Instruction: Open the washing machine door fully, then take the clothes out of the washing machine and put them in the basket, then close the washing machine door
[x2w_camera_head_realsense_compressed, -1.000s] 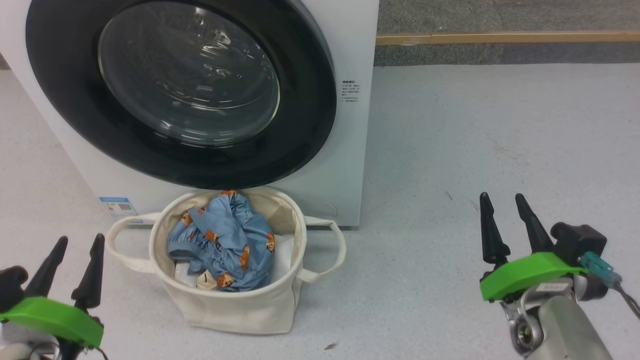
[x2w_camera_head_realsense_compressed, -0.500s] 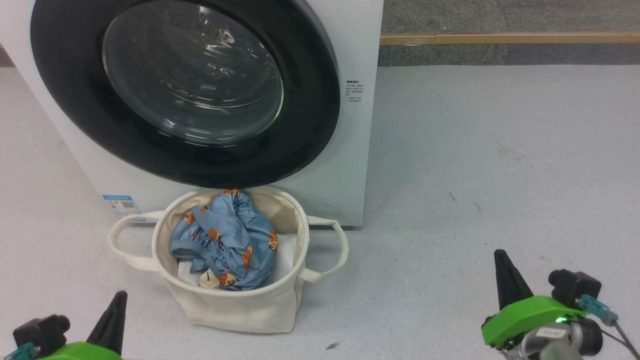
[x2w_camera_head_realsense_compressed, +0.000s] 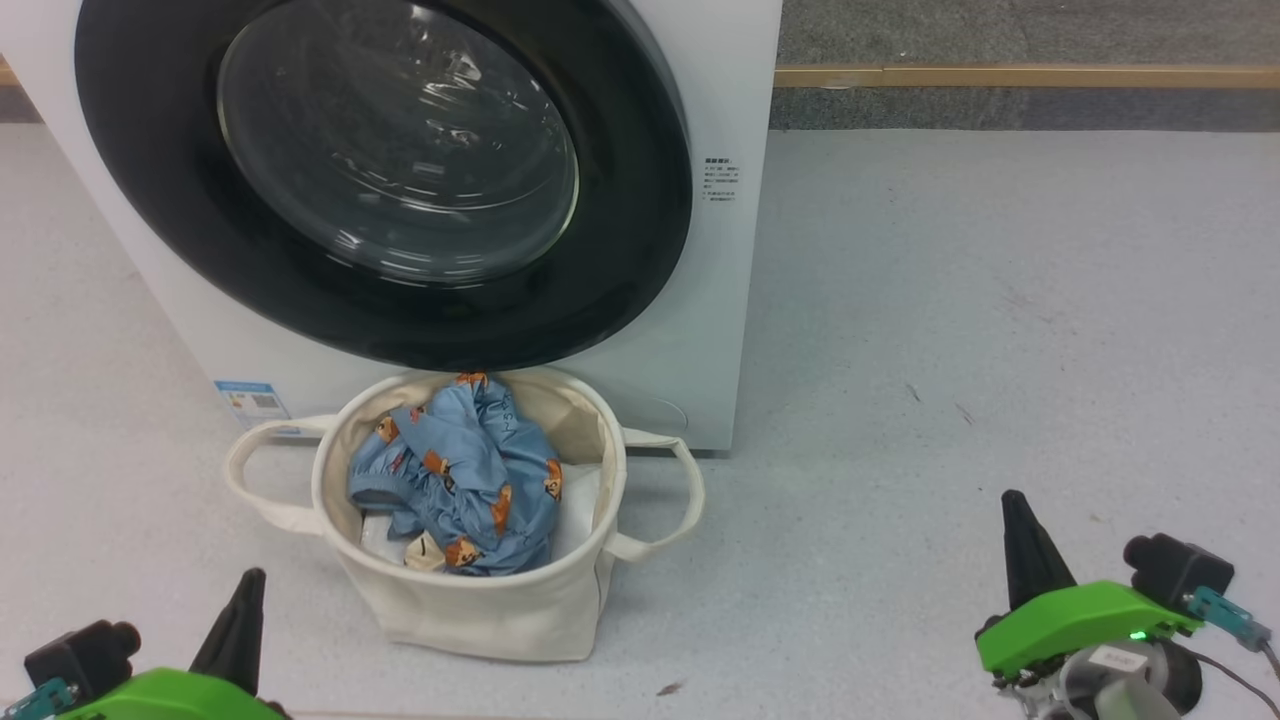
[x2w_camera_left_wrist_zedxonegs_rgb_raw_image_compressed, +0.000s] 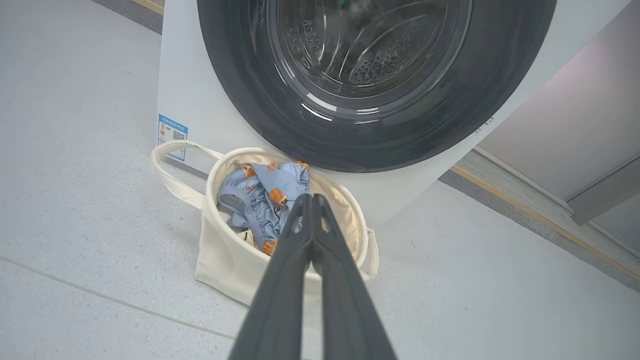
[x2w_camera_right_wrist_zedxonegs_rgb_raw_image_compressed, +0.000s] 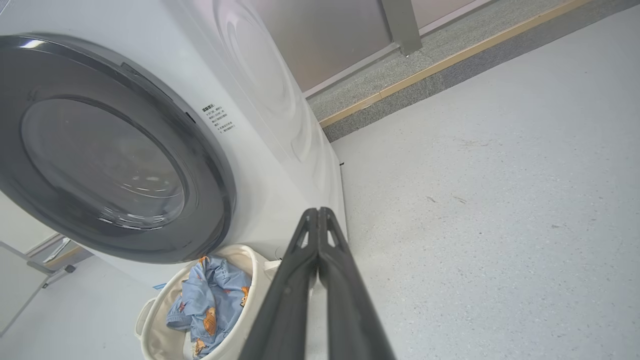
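One: Three views. What does the head view give?
Two: A large round washing machine door (x2w_camera_head_realsense_compressed: 400, 150), glossy black around bulging clear glass, lies flush against the white boxy front-loading washing machine (x2w_camera_head_realsense_compressed: 725, 300). At six o'clock from the door, just beside the washer's front, stands a round cream canvas basket (x2w_camera_head_realsense_compressed: 480, 610) with two loop handles. The light blue clothes (x2w_camera_head_realsense_compressed: 460, 480), printed with small orange-brown bears, are heaped inside it over a plain white cloth (x2w_camera_head_realsense_compressed: 582, 505). The left gripper (x2w_camera_head_realsense_compressed: 250, 585) is at seven o'clock and the right gripper (x2w_camera_head_realsense_compressed: 1013, 505) at five. Both are well apart from the basket, and each shows as a single dark spike.
One: The left wrist view?
Two: Its two fingers (x2w_camera_left_wrist_zedxonegs_rgb_raw_image_compressed: 280, 280) are pressed together on nothing, aimed toward the basket at twelve o'clock. Through the door, the steel drum (x2w_camera_left_wrist_zedxonegs_rgb_raw_image_compressed: 370, 55) looks bare.
One: The right wrist view?
Two: These fingers (x2w_camera_right_wrist_zedxonegs_rgb_raw_image_compressed: 345, 300) are also pressed tip to tip and empty. The door is at ten o'clock, the basket at seven.
One: Which step is in hand?
Two: I judge all three done. At most, the next move is a light push to confirm the door has caught.
One: What is hidden?
Two: Whether it has truly caught. The door's top and the drum's upper part are cut off, and the basket's bottom is buried.
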